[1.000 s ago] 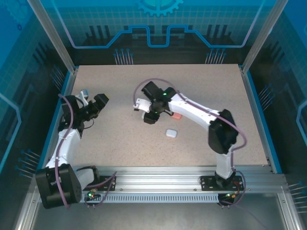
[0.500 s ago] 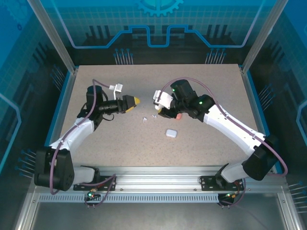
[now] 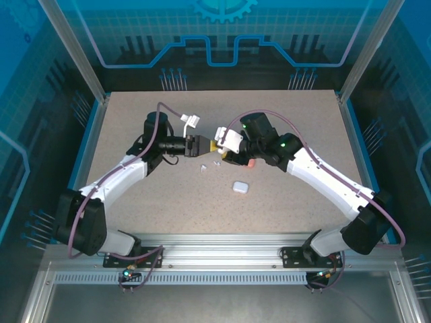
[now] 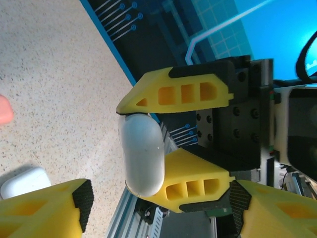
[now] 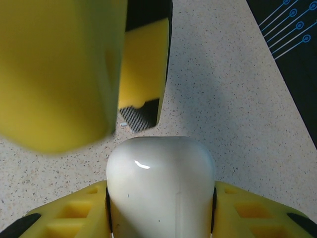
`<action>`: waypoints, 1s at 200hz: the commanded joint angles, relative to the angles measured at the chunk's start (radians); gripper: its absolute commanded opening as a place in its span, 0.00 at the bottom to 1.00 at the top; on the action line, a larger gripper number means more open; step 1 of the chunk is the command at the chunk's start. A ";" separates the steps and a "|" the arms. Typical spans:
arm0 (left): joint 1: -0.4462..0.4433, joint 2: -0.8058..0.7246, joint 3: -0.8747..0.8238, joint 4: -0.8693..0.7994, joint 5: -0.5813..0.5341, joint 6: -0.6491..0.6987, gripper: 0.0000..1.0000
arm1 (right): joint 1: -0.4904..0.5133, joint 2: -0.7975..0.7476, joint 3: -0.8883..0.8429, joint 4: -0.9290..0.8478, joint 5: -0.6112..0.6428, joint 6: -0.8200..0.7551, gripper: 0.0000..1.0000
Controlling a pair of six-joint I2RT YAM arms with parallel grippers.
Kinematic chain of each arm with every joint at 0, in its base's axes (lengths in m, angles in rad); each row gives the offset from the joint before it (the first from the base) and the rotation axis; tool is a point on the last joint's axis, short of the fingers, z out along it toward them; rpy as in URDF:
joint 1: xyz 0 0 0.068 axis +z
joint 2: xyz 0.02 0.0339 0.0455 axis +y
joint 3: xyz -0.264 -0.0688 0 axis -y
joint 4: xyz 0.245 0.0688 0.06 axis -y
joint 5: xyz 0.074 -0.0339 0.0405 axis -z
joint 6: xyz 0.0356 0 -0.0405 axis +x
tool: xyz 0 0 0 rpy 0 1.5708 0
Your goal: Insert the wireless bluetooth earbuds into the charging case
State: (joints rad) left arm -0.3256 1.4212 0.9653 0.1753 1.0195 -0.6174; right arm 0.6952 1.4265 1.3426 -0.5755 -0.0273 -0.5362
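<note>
The left gripper [image 3: 197, 146] reaches in from the left with its fingers [image 4: 47, 208] spread wide and nothing between them. Just on its near side, two tiny white earbuds [image 3: 203, 167] lie loose on the table [image 3: 303, 114], too small to tell how they are turned. Straight ahead of the left gripper, almost tip to tip, the right gripper [image 3: 217, 149] is clamped on a white charging case [image 4: 142, 153], which looks closed and raised off the table. In the left wrist view the case's long axis runs from one right finger to the other, crosswise to the left fingers' gap. I judge the left arm well placed to take its narrow sides. Further right, a second white case [image 3: 240, 187] and a salmon-pink piece [image 3: 250, 162], probably another case, rest on the table
</note>
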 commanded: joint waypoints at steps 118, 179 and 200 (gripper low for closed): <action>-0.061 0.071 0.096 -0.170 -0.042 0.141 0.53 | 0.034 0.042 0.078 -0.048 0.012 -0.009 0.43; -0.061 0.068 0.096 -0.161 -0.093 0.131 0.55 | 0.035 0.040 0.064 -0.042 0.006 -0.013 0.43; -0.058 0.064 0.091 -0.137 -0.109 0.115 0.55 | 0.034 0.042 0.061 -0.044 0.010 -0.012 0.43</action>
State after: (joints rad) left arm -0.3771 1.4757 1.0317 0.0090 0.9699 -0.4950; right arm 0.7082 1.4628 1.3876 -0.6212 0.0158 -0.5434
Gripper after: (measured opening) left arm 0.550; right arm 0.432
